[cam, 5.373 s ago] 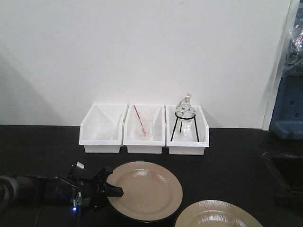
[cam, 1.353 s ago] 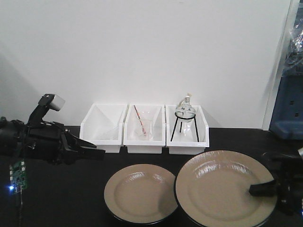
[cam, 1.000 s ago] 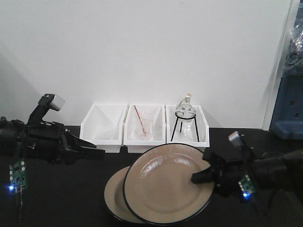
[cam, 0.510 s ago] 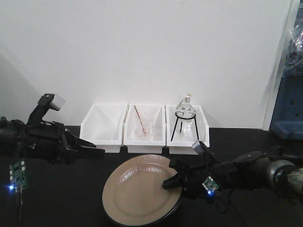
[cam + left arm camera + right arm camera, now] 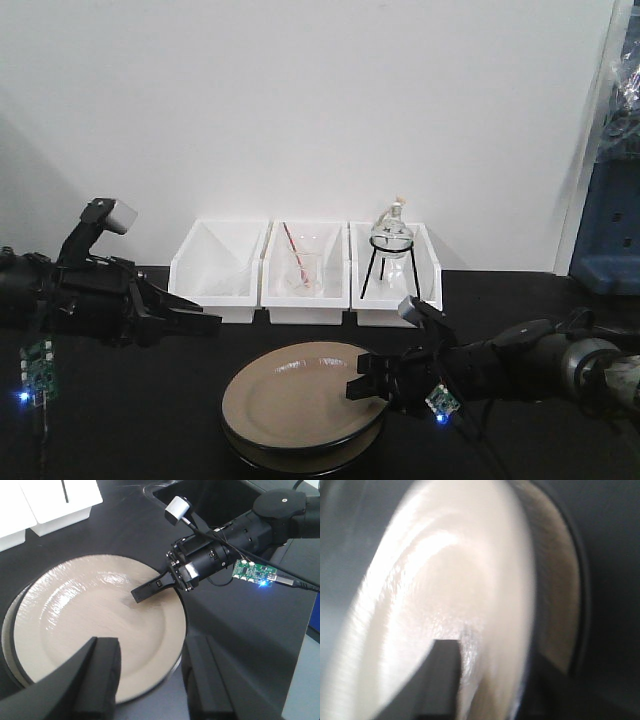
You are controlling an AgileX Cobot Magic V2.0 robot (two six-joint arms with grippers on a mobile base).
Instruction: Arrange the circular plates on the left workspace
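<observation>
- The upper plate (image 5: 295, 398), tilted half a second earlier, had settled nearly flat on the lower plate (image 5: 300, 458) on the countertop (image 5: 120, 430).
- The right gripper (image 5: 362, 386) sat open at its 3 o'clock rim.
- The left gripper (image 5: 205, 322) hovered unmoved at 10 o'clock, jaws wide.

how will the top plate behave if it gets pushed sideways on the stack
The top plate looks glossy and rests offset on the lower plate, so it would probably slide easily. It seems rigid: the right tool held it by one rim without visible bending. Looks like glazed ceramic, so likely chips if dropped.
</observation>
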